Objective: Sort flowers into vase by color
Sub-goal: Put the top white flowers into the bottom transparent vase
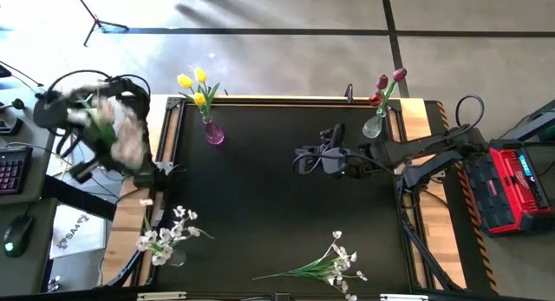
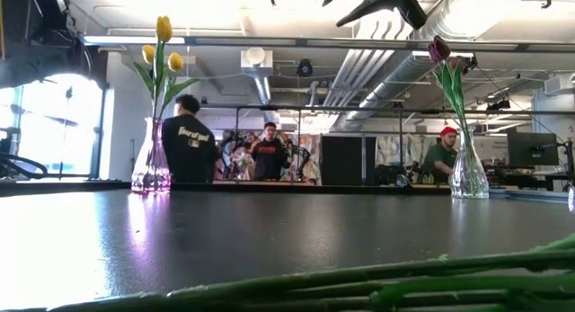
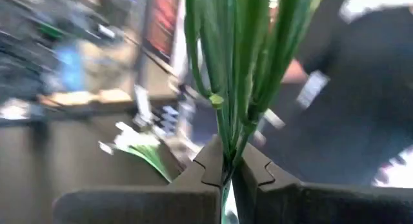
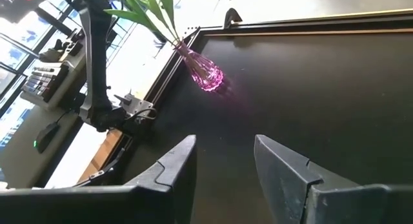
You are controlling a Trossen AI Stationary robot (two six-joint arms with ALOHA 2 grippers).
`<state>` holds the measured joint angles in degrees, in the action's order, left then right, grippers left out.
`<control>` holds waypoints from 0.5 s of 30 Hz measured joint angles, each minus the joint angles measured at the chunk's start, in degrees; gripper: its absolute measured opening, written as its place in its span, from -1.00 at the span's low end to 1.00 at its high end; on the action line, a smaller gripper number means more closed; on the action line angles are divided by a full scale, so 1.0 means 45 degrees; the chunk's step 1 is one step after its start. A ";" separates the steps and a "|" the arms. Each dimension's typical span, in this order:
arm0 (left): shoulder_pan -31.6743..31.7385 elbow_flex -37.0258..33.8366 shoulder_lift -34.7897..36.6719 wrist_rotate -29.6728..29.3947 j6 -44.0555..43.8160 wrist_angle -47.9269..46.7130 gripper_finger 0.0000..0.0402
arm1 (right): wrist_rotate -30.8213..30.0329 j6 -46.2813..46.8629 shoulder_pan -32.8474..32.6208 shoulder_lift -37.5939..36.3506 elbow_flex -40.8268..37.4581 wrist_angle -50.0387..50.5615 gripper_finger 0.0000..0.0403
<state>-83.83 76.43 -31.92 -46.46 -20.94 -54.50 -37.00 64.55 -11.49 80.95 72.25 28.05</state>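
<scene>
Green stems of a white-blossom spray (image 3: 226, 75) sit pinched in the left gripper (image 3: 227, 169), jaws closed, beyond the worktop's (image 1: 260, 206) left edge. Another white spray (image 1: 325, 265) lies near the front edge. The right gripper (image 4: 222, 162) hovers mid-worktop, jaws apart, empty.

Legible text, 'SA4', is showing on the white sheet left of the worktop; lettering on a person's black shirt (image 2: 192, 135) is staying unreadable.

Setting: you face an open-plan lab or workshop | exposed ceiling ducts (image 2: 260, 65) | three people (image 2: 269, 150) at benches behind the table (image 2: 287, 231) | keyboard (image 1: 10, 171), mouse (image 1: 16, 238) beside rig
</scene>
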 joint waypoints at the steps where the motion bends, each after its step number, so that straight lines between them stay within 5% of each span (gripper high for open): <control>1: 0.0000 -0.0081 -0.0014 0.0710 -0.0313 -0.0344 -1.00 | -0.0004 0.0000 -0.0059 0.0000 0.0000 -0.0005 -0.28; 6: -0.0003 -0.1515 -0.0184 0.5801 -0.2202 -0.0524 -1.00 | -0.0042 0.0000 -0.0379 0.0000 0.0000 -0.0005 -0.28; 10: -0.0003 -0.2486 -0.0272 0.6302 -0.3144 0.0014 -1.00 | -0.0086 0.0000 -0.0461 0.0000 0.0000 -0.0005 -0.28; 15: 0.0000 -0.3899 -0.0276 0.5385 -0.2491 0.1849 -1.00 | -0.0045 0.0005 -0.0422 0.0000 0.0000 -0.0005 -0.28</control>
<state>-83.83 58.89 -33.17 -22.23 -32.15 -46.18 -37.20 64.58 -13.39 80.95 72.25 28.03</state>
